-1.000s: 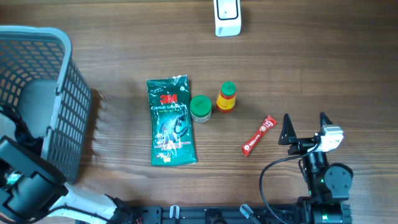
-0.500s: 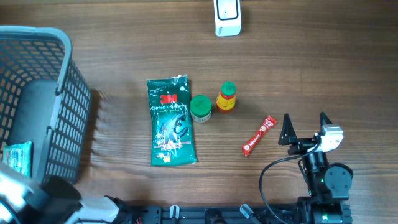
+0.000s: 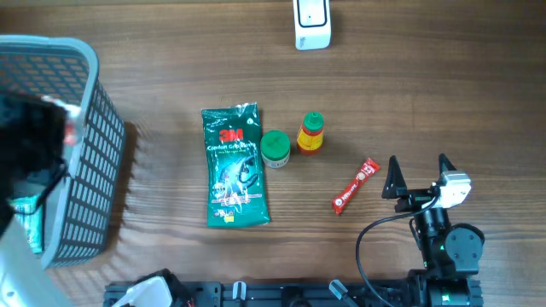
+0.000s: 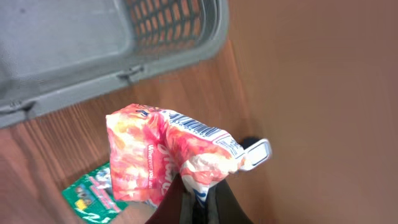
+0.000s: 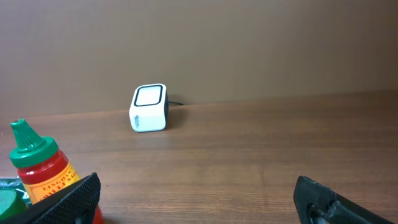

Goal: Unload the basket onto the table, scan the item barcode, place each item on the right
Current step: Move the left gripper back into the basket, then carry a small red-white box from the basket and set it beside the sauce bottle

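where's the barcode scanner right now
The white scanner sits top centre in the overhead view, standing alone, straight beyond the red sauce bottle.

grey basket [image 3: 99, 153], green 3m pack [image 3: 235, 166], sauce bottle [image 3: 310, 134], red sachet [image 3: 355, 186]

Left gripper [image 4: 198, 194] closed, right gripper [image 3: 417, 167] wide.

The packet [image 4: 155, 158] was glossy, crinkled film; the table [image 3: 444, 85] showed matt wood grain, the basket [image 3: 98, 162] grey moulded plastic, the scanner [image 3: 312, 24] smooth white plastic.
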Robot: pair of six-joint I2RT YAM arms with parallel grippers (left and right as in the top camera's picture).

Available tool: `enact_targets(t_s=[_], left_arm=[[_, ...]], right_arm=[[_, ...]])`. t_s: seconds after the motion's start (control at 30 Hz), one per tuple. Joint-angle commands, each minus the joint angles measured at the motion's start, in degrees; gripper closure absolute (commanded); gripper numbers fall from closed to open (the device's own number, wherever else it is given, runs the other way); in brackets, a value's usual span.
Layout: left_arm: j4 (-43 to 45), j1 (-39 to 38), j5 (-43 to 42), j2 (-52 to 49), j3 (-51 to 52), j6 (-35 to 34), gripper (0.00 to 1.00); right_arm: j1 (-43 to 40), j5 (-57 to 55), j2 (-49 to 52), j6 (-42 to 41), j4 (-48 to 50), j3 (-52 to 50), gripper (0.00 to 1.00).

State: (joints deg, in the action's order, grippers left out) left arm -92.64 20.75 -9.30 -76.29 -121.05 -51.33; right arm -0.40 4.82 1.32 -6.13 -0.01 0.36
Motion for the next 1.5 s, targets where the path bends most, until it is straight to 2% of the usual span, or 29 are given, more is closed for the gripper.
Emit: enact_targets(t_s=[0.0,0.2,0.37,0.6,0.67,0.77,0.87,0.93,1.1,1.2,1.27,1.47], left_arm=[[0.55,-8.41,11.96,-2.27,-0.11,-0.13,0.96],[5.57,-19.63,13.42,-9.16,1.60,-0.13,0.96],[-1.79,-29.31,13.99,-14.88,1.62,-0.11,0.96],[-2.03,-46.77,15.96,-16.09,3.89,-0.72,0.96],[-1.92,-51.60,18.49,-16.09,5.46,-3.85,0.96],[0.07,-59.89,23.52,-16.20,9.68,-12.76,0.96],[6.47,-66.10,24.22,-16.37,15.56,-18.14,0.96],[13.97,-69.88,24.72,-16.39,21.94,-21.79,0.96],[28.55,-73.18,25.64,-18.36,34.45,-32.87,0.94],[33.29,-73.20,25.64,-21.49,39.47,-38.56,0.90],[35.34,-73.20,25.64,-24.41,40.26,-39.56,0.86],[39.19,-74.18,25.20,-30.75,40.26,-39.56,0.89]], right_arm=[[0.20,-0.52,0.09,0.57,0.13,-0.04,0.00],[0.20,-0.52,0.09,0.55,0.15,-0.04,0.00],[0.20,-0.52,0.09,0.57,0.15,-0.04,0.00],[0.20,-0.52,0.09,0.55,0.15,-0.04,0.00],[0.20,-0.52,0.09,0.57,0.13,-0.04,0.00],[0.20,-0.52,0.09,0.57,0.15,-0.04,0.00],[0.20,-0.52,0.09,0.59,0.15,-0.04,0.00],[0.20,-0.52,0.09,0.57,0.15,-0.04,0.00],[0.20,-0.52,0.09,0.55,0.15,-0.04,0.00],[0.20,-0.52,0.09,0.57,0.15,-0.04,0.00],[0.20,-0.52,0.09,0.57,0.13,-0.04,0.00],[0.20,-0.52,0.09,0.57,0.15,-0.04,0.00]])
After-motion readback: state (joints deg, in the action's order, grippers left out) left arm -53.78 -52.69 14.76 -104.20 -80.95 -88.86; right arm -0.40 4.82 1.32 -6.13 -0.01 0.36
